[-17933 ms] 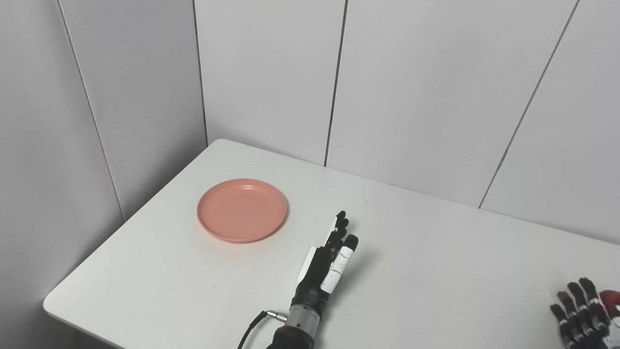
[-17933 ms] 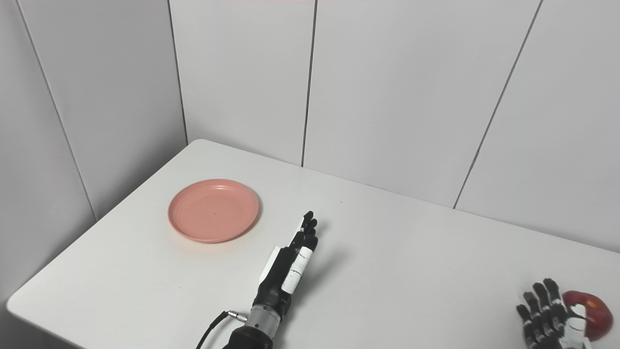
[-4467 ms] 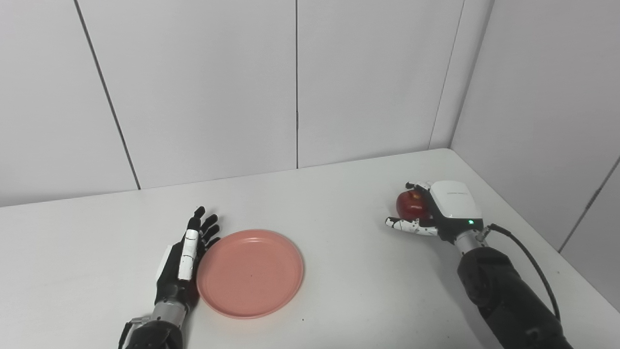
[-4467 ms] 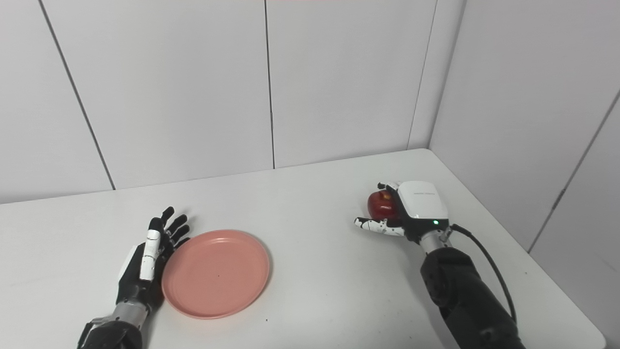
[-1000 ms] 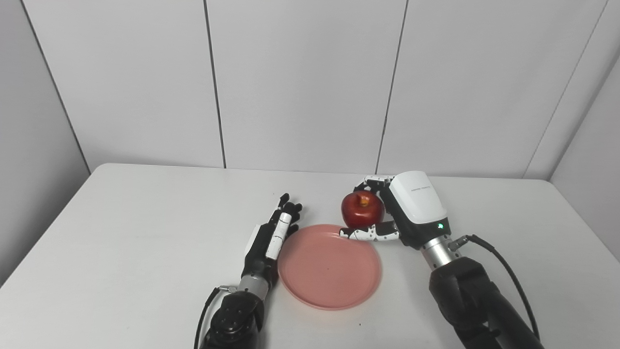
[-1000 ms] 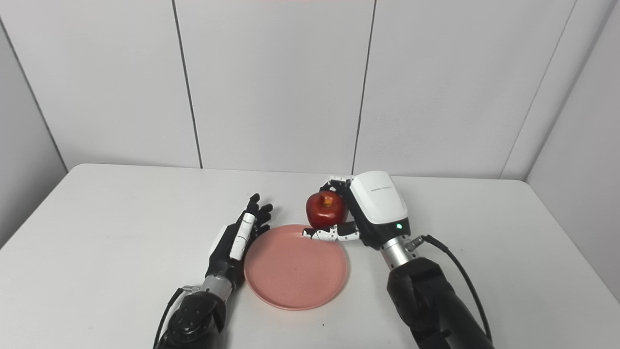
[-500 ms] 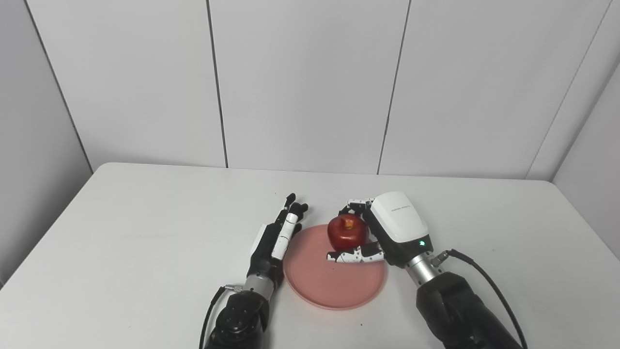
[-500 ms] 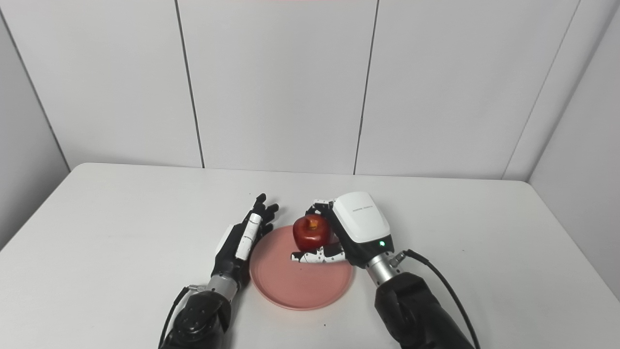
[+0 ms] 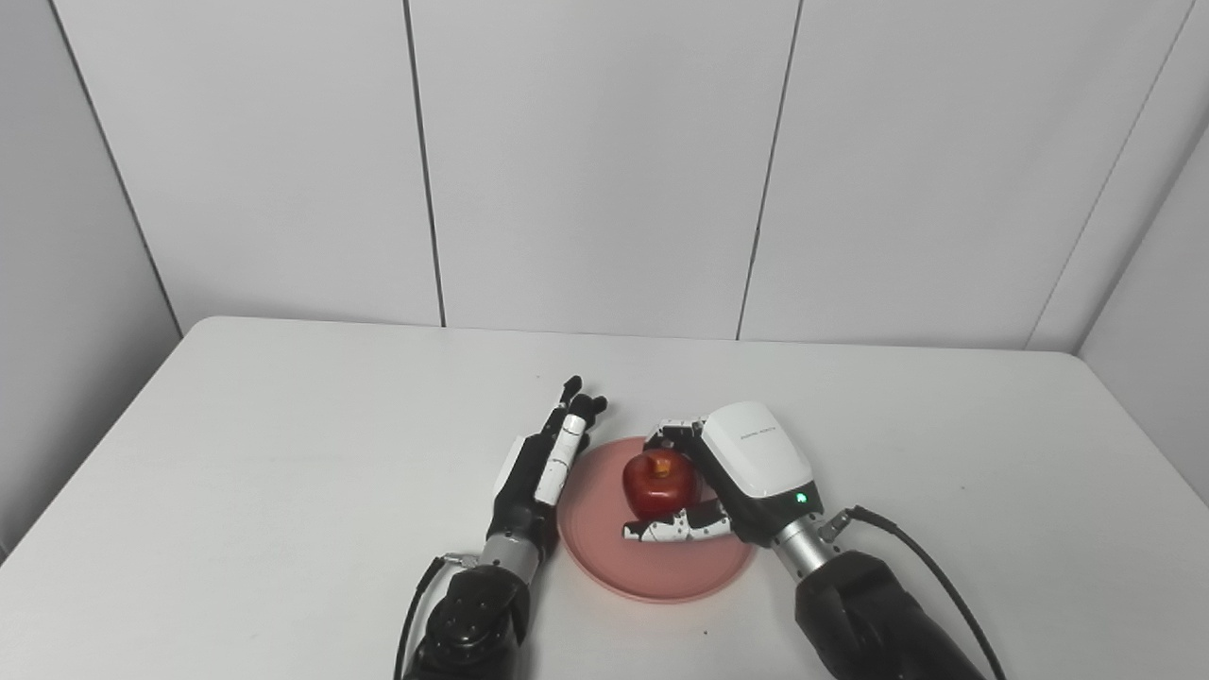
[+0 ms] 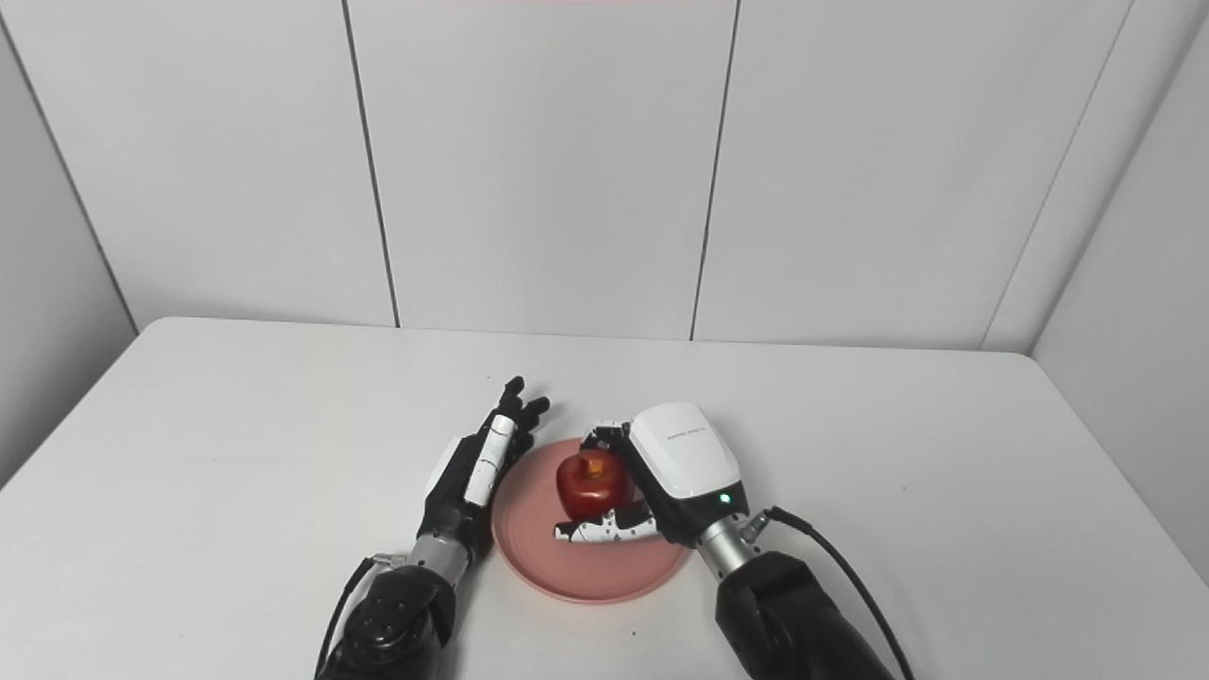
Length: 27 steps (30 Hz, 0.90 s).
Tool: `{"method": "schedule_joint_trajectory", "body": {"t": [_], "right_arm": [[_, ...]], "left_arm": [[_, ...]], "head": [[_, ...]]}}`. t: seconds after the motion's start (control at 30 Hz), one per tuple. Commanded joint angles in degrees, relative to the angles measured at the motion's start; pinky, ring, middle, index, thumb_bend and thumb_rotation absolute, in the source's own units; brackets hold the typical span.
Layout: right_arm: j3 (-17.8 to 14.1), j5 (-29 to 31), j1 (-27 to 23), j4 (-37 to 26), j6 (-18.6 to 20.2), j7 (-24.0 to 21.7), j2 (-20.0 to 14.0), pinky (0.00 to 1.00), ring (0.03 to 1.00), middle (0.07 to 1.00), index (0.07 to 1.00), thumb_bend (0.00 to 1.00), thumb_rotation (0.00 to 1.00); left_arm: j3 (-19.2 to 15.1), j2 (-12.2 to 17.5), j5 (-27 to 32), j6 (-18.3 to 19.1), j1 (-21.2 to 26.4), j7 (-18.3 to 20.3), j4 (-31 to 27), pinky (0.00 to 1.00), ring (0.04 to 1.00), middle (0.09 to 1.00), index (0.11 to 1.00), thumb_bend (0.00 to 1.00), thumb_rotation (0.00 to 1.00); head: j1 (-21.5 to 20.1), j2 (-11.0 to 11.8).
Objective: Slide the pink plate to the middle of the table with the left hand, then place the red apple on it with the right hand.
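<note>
Near the middle of the tabletop (image 9: pixel 283 453), a little toward its front edge, the pink plate (image 9: pixel 604 557) lies flat, and the red apple (image 9: pixel 658 484) sits over its centre inside the right robot hand (image 9: pixel 727 482). That robot hand is closed around the apple: fingers curl around the far side, and the thumb lies along the near side, low over the plate. Whether the apple's underside already touches the plate cannot be told from either view.

The left robot hand (image 9: pixel 538 472) lies stretched out and flat along the plate's left rim, fingers straight and slightly spread, holding nothing; it looks to be just beside or touching the rim.

As for handling, the apple looks rigid, smooth and glossy (so probably slick against hard fingers), and round enough to roll once freed. It appears light for this robot hand. A wrap around its widest part, as now, is the sensible hold; pinching near the stem end would likely let it squirt out. It stands stem-up, which suits setting it on its flatter base.

The plate seems a thin, stiff, light dish with a shallow raised rim, likely to skid on the smooth tabletop if nudged. Its rim is the place to push; the left robot hand there could steady it.
</note>
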<state>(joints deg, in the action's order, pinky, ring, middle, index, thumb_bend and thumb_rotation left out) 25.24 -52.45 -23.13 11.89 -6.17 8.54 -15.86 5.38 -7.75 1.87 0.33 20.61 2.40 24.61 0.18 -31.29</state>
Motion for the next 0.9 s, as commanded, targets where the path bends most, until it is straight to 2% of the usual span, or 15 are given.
{"method": "schedule_joint_trajectory", "body": {"t": [0.0,0.87], "right_arm": [[-0.5,0.1,-1.6,-0.8,-1.8,1.9,0.1,0.15,0.208,0.292,0.476,0.49,0.17],[-0.3,0.2,-1.5,0.4,-1.9,1.5,-0.3,0.17,0.228,0.321,0.48,0.48,0.17]], "left_arm": [[0.4,-0.8,0.3,3.5,-2.6,0.8,3.2,1.0,0.966,0.902,0.984,0.82,0.93],[0.0,-1.2,0.8,4.3,-2.6,0.9,3.3,1.0,0.982,0.923,0.983,0.83,0.91]], "head": [[0.0,-0.1],[-0.3,-0.1]]}}
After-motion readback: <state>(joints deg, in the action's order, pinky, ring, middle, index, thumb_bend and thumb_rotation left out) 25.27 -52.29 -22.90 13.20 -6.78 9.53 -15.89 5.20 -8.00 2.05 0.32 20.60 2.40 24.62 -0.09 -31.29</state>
